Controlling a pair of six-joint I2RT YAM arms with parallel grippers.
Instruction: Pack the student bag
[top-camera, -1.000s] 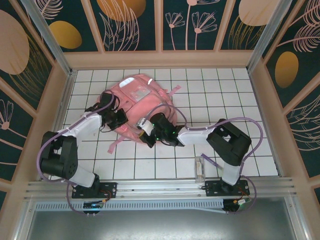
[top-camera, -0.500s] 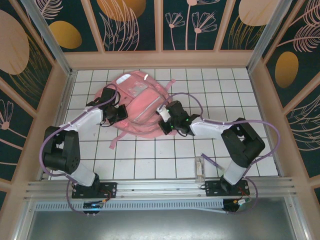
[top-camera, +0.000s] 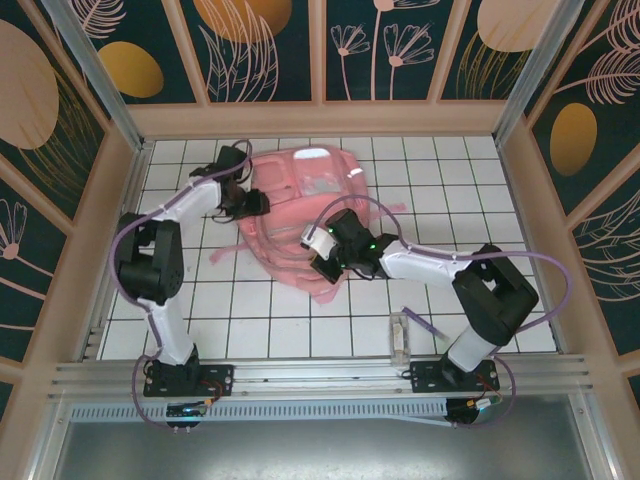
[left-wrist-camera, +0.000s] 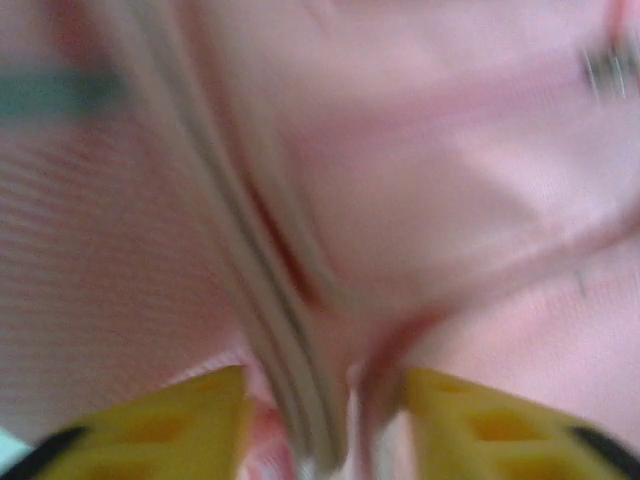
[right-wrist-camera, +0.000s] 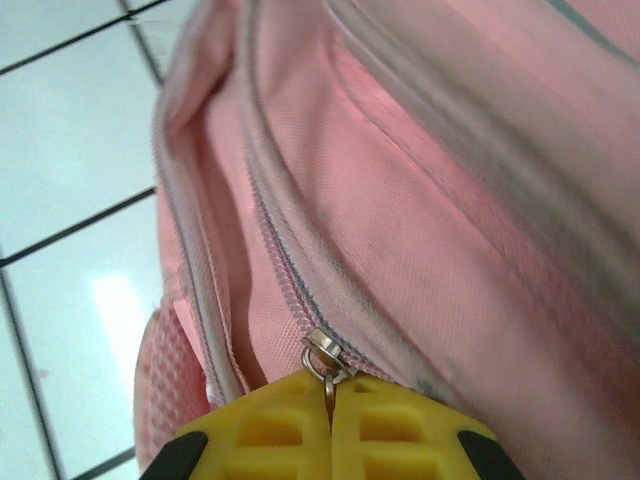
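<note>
**Inspection: student bag and both pincers**

The student bag (top-camera: 300, 205) lies flat on the tiled table (top-camera: 250, 330), between my two pincers. It sits to the right of my left pincer (top-camera: 252, 203), which is against its left flank. It sits ahead of and above my right pincer (top-camera: 318, 245), which is at its near right edge.

Left pincer (left-wrist-camera: 325, 425): released. In the left wrist view the yellow fingers (left-wrist-camera: 190, 415) stand well apart. A raised piped seam (left-wrist-camera: 290, 330) of the bag runs between them and neither pad presses on it. This view is blurred, so finer detail cannot be confirmed.

Right pincer (right-wrist-camera: 330, 390): clenched. The yellow fingers meet on the metal zipper pull (right-wrist-camera: 322, 355), which is pinched between their tips. The zip track runs away from the tips across the pink fabric, with an open pocket mouth just to its left.

Arm pose: my left arm reaches far forward from its base, elbow raised and forearm angled right onto the bag. My right arm is folded at the elbow, with the forearm stretched left and low to the bag.

A small clear case (top-camera: 400, 335) lies on the table, well behind my right pincer and near the arm's base.
</note>
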